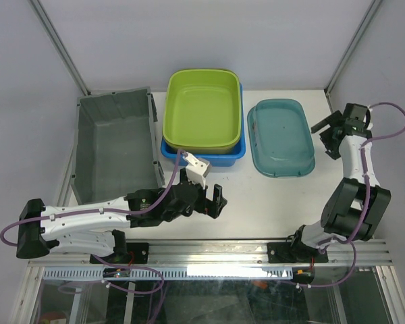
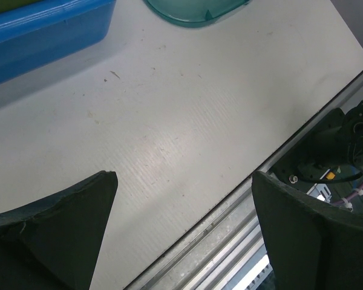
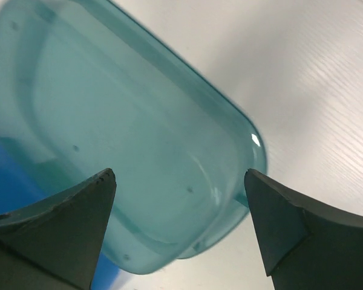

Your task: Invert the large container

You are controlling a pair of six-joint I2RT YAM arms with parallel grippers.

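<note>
OK, the target is the big grey matte plastic bin point(image 1: 111, 145) at the far-left of the white table point(image 1: 256, 209). Its mouth faces up toward the overhead cam, so I'd say it's not flipped yet. Its long axis runs near-to-far, with thin straight walls and squared corners. My left gripper point(image 2: 183, 174) has its jaws spread wide and is holding nothing, hovering over bare tabletop. The bin sits to its left and further back, and the claw is pointing the other way, so it needs to swing round. The left arm is clearly closer. The right gripper point(image 3: 180, 174) is also released and empty, over the glossy translucent teal tub point(image 1: 281, 137), well away from the bin. Btw, a lime-green rounded tub point(image 1: 202, 108) sits nested in a blue tub point(image 1: 202, 154), just beside the bin's right wall.
</note>
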